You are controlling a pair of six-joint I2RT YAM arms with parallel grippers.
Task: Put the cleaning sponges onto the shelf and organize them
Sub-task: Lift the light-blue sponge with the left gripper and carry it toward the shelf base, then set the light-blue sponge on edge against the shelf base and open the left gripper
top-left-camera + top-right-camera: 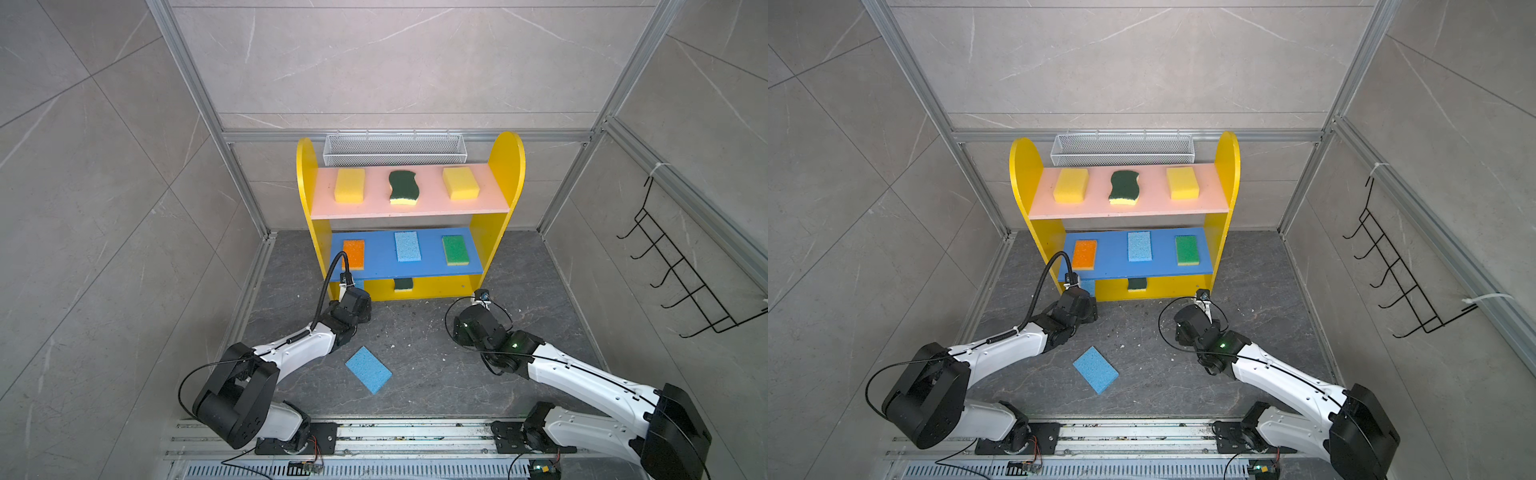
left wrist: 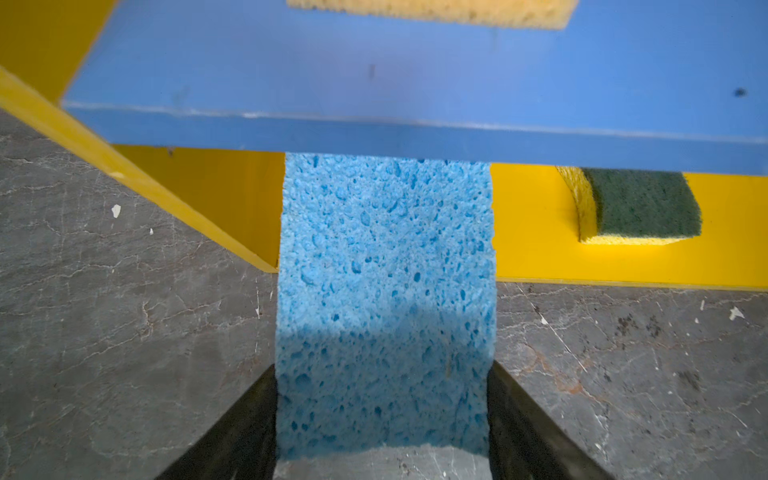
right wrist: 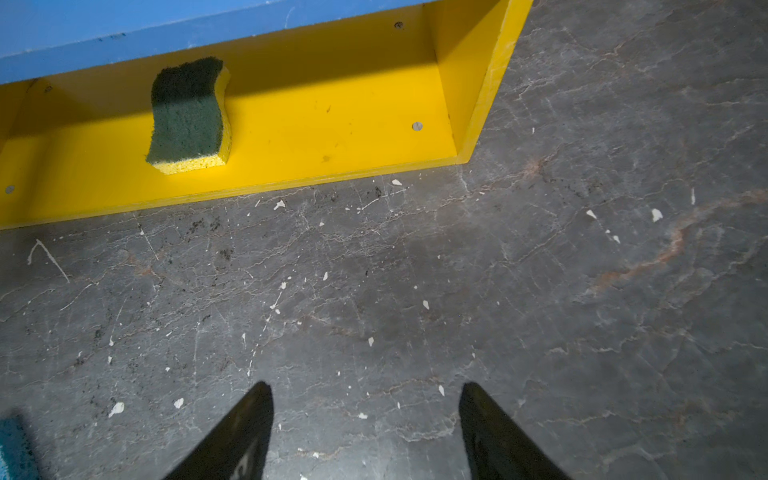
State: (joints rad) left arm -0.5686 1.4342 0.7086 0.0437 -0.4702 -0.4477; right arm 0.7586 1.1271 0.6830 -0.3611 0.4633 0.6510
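Dark surface (image 1: 436, 365) held 1 shelf (image 1: 505, 174), 9 sponges (image 1: 402, 187); left tool (image 2: 382, 365) straddled 1 blue sponge (image 2: 386, 270), grip unclear; right tool (image 3: 366, 384) released, low.

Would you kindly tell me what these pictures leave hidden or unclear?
Left wrist view: the blue middle board covers the far end of the light blue sponge; whether the left pincer squeezes it is unclear.
Both top views: that pincer sits hidden under its own wrist, and the board hides most of the scourer on the base.
Right wrist view: a blue patch is cut off by the frame's edge.
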